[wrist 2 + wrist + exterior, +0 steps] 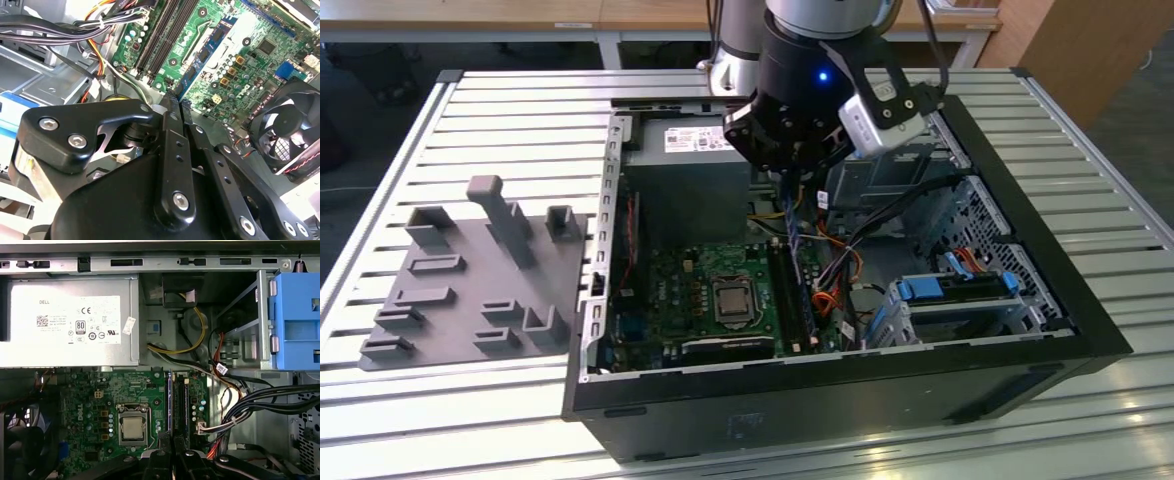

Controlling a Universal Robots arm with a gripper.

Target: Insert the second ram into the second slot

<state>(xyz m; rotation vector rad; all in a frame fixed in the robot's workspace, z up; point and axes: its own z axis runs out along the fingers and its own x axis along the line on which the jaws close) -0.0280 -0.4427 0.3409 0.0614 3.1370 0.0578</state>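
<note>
Gripper [176, 102] pinches second ram [202, 59], long axis parallel w/ slots [162, 35].

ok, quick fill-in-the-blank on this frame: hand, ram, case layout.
1. The hand is shut on the second ram, a thin ___ board with dark chips.
2. The ram hangs over the green ___ inside the open case.
3. The grey fixture tray lies on the slatted table, on the exterior view's ___ of the case.
Missing words: blue; motherboard; left.
</note>
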